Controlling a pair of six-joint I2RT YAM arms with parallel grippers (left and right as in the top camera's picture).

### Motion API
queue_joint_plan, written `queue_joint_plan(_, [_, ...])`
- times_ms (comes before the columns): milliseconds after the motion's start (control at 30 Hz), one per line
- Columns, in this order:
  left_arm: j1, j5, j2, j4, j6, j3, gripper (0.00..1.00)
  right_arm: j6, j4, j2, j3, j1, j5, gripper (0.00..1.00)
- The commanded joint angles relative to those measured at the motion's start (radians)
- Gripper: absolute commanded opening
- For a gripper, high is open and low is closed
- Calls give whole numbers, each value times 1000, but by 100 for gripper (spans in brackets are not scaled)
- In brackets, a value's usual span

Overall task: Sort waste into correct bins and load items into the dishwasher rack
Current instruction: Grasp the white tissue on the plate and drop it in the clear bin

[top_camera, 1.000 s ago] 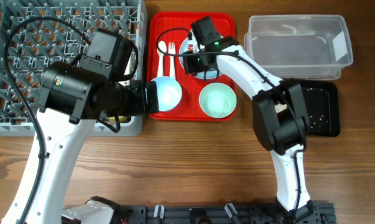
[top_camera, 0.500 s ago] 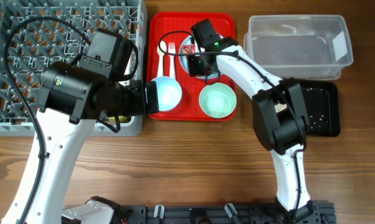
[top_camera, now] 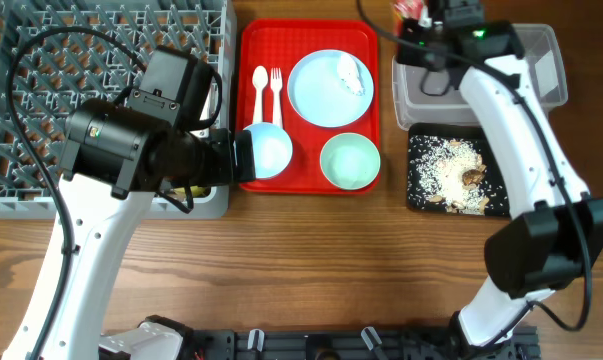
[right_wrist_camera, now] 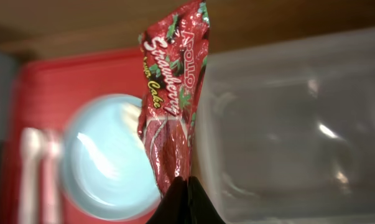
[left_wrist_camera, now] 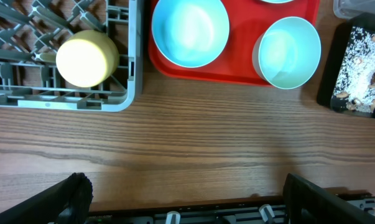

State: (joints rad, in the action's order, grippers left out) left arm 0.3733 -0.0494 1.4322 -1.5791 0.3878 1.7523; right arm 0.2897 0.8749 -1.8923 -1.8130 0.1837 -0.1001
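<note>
Item 1. Small red printed wrapper (right_wrist_camera: 173, 106): pinched at one end by my right jaws, clenched on it, the rest sticking out free of them. In the overhead view it hung at the 10 o'clock corner of the clear tub (top_camera: 541, 70). Whether it was inside the rim, I could not tell.

Item 2. Black tray (top_camera: 414, 135): on the counter (top_camera: 301, 260), just at 6 o'clock of the clear tub. It carried white rice-like grains (top_camera: 446, 160) with brown scraps (top_camera: 471, 178) among them.

Item 3. Red serving tray (top_camera: 261, 40): at 9 o'clock of both bins. On it:
- pale blue plate (top_camera: 321, 95) at the tray's 1 o'clock, with a crumpled white tissue (top_camera: 353, 72) on the plate's 2 o'clock side
- white fork and spoon (top_camera: 258, 100) side by side at 9 o'clock of the plate
- pale blue bowl (left_wrist_camera: 190, 28) at 7 o'clock, upright
- mint green bowl (left_wrist_camera: 290, 50) at 5 o'clock, upright, near the blue bowl

Item 4. Grey dishwasher rack (top_camera: 41, 60): at 9 o'clock of the red tray. A small yellow cup (left_wrist_camera: 86, 57) sat among the pegs near its 5 o'clock corner.

Item 5. My left jaws: released, spread wide with nothing between them, over bare counter at 6 o'clock of the rack and the blue bowl.
</note>
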Motion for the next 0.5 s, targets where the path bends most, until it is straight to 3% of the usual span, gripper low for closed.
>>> queue_joint_plan(0, [2,10,-13,0,13,-1,100,-66,23,-64,44,-50,-68,4])
queue_joint_plan(67, [2,10,-13,0,13,-1,100,-66,32,-79,55,-72,-68,4])
queue_joint_plan(133, [2,10,-13,0,13,-1,100,-52,49,-90,55,-89,-64,19])
queue_joint_plan(233, [2,10,-13,0,13,-1,100,-55,56,-90,52,-97,-28,55])
queue_joint_plan(333, [2,10,-13,0,13,-1,100,-81,70,-63,32,-90,53,65])
queue_joint_plan(467, [2,10,-13,0,13,-1,100,-140,39,14,19,-48,292,66])
